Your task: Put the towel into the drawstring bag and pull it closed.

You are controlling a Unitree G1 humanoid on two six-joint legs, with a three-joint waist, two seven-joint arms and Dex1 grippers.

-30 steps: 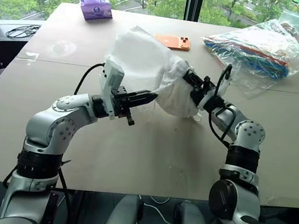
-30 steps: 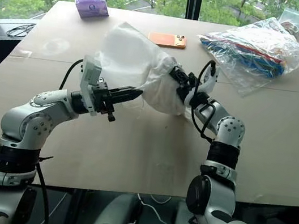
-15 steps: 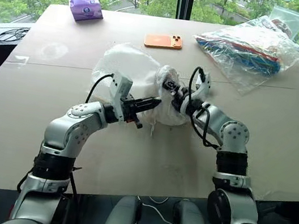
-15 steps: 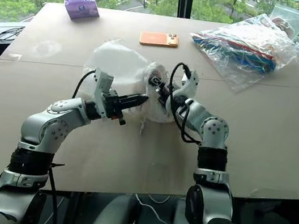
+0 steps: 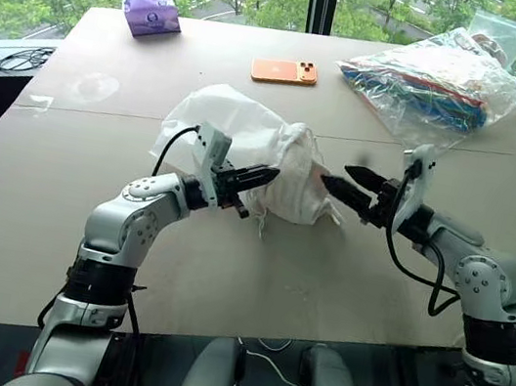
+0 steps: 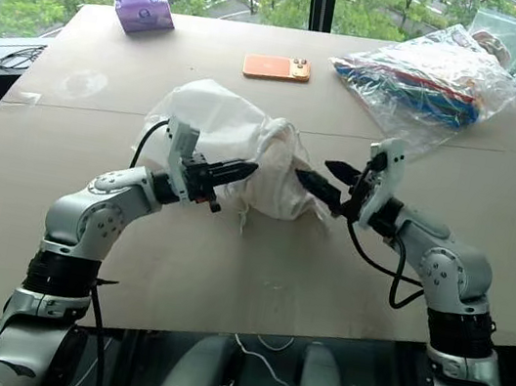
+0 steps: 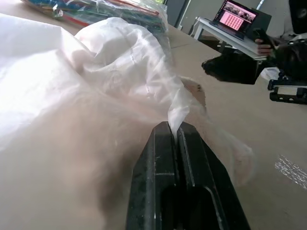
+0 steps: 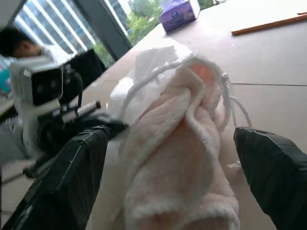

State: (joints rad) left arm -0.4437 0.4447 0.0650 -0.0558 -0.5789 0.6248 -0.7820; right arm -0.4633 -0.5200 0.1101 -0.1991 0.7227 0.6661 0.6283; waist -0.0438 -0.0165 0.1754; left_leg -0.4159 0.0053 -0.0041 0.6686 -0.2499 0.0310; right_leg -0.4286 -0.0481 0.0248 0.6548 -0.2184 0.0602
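while the left gripper (image 5: 266,174) is clamped on the drawstring bag (image 5: 239,130) edge, the towel (image 8: 177,158) should be pushed deeper by the spread-open right gripper (image 5: 345,178).

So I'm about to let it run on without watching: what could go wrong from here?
The towel still bulges out of the bag mouth, so pulling the cord now may cinch around it instead of closing.

The left gripper pinches only a thin fold of bag fabric, which could slip free.

The right gripper hangs open beside the mouth, holding nothing, so the towel may slide out onto the table.
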